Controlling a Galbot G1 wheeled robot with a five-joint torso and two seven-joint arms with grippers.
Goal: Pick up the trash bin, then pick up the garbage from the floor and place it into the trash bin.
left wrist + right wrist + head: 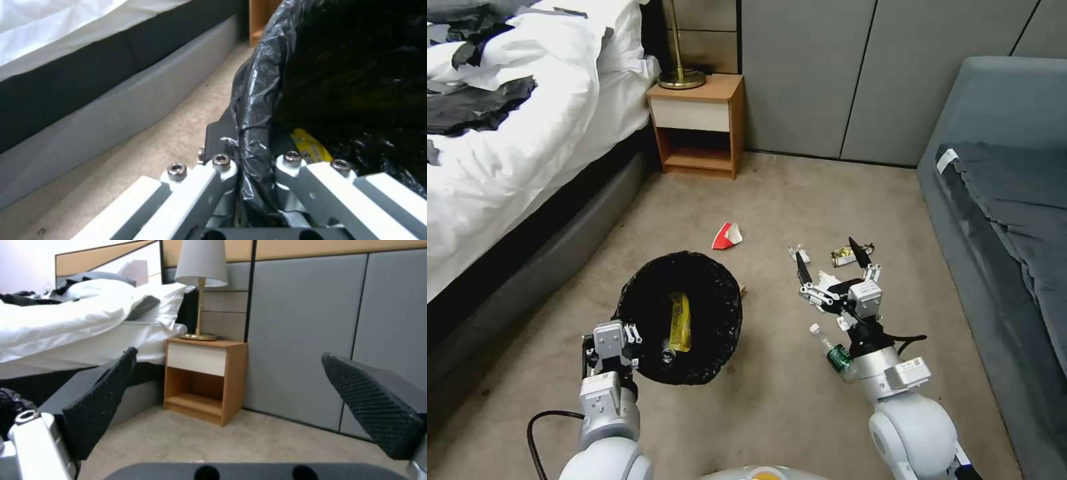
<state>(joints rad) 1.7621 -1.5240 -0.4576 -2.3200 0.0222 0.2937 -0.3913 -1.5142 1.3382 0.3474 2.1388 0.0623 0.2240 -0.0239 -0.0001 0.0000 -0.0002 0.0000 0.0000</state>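
The left gripper [622, 337] is clamped on the left rim of the trash bin [694, 287], its fingers [221, 140] pinching the black bag liner [256, 100] folded over that rim. The bin is held above the carpet, tilted so that its mouth faces the head camera; inside lie a yellow snack wrapper [680, 321] and a small bottle [668, 352]. The right gripper [832, 261] hovers over the floor to the right of the bin, its two textured black fingers [100, 403] spread wide apart and holding nothing. Just below its wrist a plastic bottle with a green label [832, 351] lies on the carpet. Around the fingertips lie crumpled white tissue [829, 279], a shiny wrapper [844, 255] and a small clear scrap [800, 253]. Farther out, beyond the bin, a red-and-white carton [727, 236] rests on the carpet. A bed [507, 147] stands on the left, a wooden nightstand [697, 127] with a brass lamp [680, 75] at the wall, and a grey sofa [1000, 200] on the right.
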